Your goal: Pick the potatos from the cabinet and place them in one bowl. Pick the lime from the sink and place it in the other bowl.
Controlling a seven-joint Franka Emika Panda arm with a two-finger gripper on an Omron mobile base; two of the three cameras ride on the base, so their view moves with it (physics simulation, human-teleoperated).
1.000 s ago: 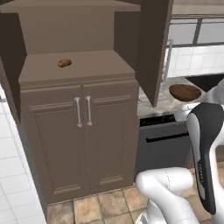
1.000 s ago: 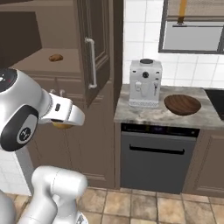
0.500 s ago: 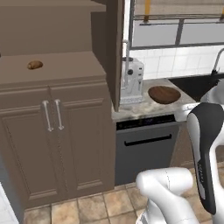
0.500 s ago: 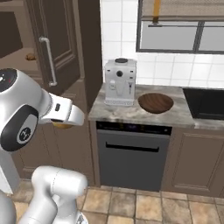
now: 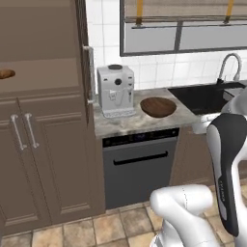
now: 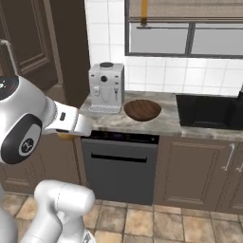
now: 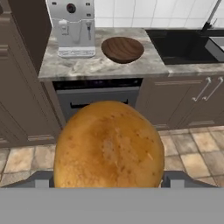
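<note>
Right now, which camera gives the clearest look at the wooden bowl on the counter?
The hand view: the wooden bowl sits unobstructed beside the coffee machine, its hollow visible, above the held potato. Both base views also show it whole on the counter, only at a flatter angle.

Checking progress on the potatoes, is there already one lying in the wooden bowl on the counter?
No, the wooden bowl beside the coffee machine shows only bare wood inside.

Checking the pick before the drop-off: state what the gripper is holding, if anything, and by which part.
The gripper holds a golden-brown oval potato, clamped across its two sides, with a finger showing at each side of its lower edge.
</note>
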